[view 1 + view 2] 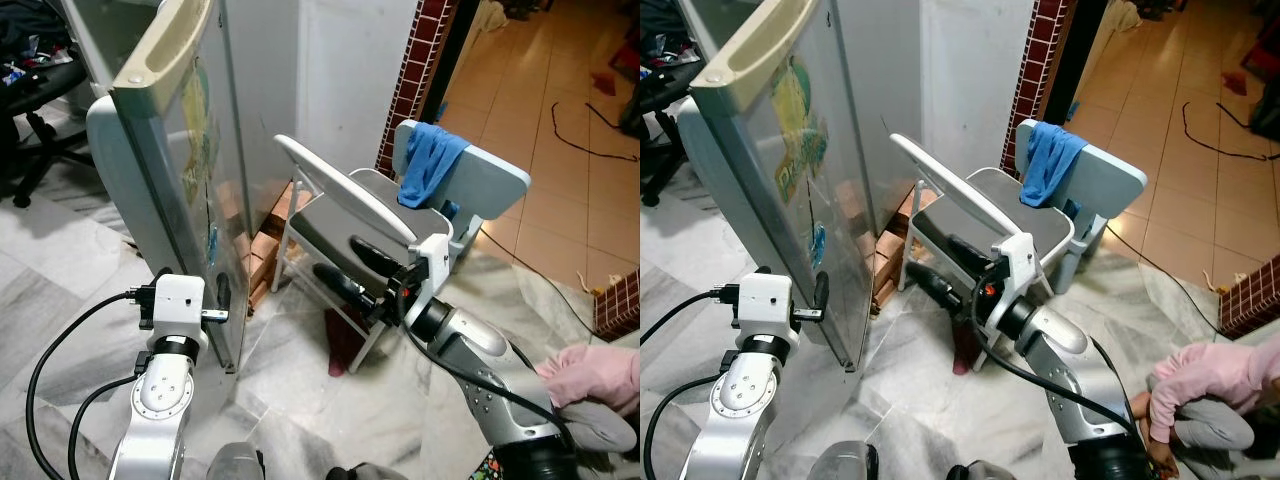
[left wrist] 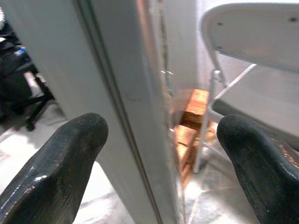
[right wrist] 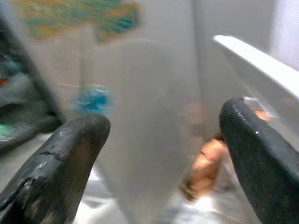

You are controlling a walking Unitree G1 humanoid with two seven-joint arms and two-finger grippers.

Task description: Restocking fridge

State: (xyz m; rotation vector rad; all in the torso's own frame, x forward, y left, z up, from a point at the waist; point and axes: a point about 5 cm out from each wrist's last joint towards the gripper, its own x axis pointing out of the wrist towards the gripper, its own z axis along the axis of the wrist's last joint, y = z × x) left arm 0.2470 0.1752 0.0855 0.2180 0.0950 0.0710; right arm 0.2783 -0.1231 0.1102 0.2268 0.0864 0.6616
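The fridge [image 1: 165, 150] stood before me, grey, its door swung out edge-on toward me, stickers on the door face. I take it as the landmark. Pale marble floor [image 1: 60, 300] ran under it.

Just beside the fridge, on my right of it, stood a white folding chair [image 1: 970, 215], seat grey. Behind that chair, farther from the fridge, a pale blue chair [image 1: 480, 180] carried a blue cloth [image 1: 428, 165] draped over its back. Bricks [image 2: 189, 121] sat low at the fridge's base, between it and the folding chair's leg.

A person in pink [image 1: 1210, 385] crouched well apart from the fridge, at my far right.

My left tool [image 1: 222, 300] was at the lower edge of the fridge door, fingers [image 2: 60, 168] spread wide with the door edge between them, contact unclear. My right tool [image 1: 345, 275] hung over the folding chair's seat, pointed toward the fridge, fingers [image 3: 56, 158] apart, holding nothing.
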